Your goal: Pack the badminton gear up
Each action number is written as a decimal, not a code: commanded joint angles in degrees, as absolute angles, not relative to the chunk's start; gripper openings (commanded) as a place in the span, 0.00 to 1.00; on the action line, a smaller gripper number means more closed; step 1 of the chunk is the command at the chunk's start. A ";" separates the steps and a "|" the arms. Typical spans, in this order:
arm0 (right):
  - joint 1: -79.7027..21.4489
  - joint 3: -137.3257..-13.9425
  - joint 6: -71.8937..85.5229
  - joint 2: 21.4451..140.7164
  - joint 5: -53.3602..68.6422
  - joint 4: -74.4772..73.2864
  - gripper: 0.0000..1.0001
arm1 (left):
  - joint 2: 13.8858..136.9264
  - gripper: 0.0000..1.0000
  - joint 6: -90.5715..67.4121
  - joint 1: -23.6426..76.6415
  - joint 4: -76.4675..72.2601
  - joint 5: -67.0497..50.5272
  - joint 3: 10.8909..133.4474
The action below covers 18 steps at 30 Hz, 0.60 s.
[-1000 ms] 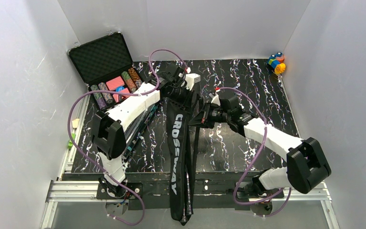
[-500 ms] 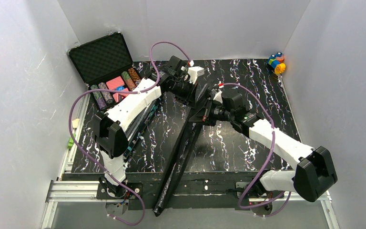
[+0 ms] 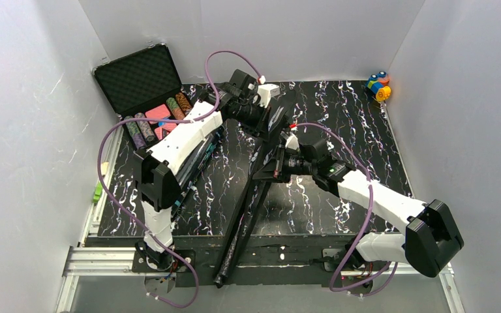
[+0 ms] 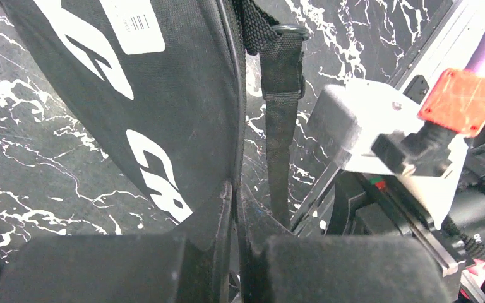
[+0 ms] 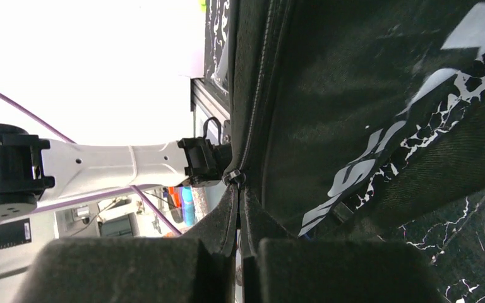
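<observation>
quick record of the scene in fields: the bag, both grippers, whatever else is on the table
bag: big black racket-shaped fabric "CROSSWAY" bag, stood on edge, near end past the front edge of the black marbled table
left gripper: shut on the bag's edge
right gripper: shut on the bag's zip edge
far left: open black foam-lined case of poker chips
far right corner: small colourful toy blocks

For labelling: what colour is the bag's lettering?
White, on the black bag; best in left wrist view.
</observation>
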<state>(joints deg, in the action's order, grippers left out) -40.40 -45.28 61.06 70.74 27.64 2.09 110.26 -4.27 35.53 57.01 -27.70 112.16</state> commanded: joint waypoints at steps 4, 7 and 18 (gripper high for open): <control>-43.77 -46.36 58.37 69.32 33.77 2.08 0.01 | 110.53 0.00 -4.09 33.53 52.42 -27.64 118.33; -44.18 -45.77 58.36 69.35 33.45 0.93 0.01 | 111.70 0.00 -4.50 32.60 51.98 -26.83 119.71; -44.65 -46.12 56.09 64.99 29.51 -10.98 0.01 | 116.46 0.00 -9.90 27.07 48.75 -21.59 123.16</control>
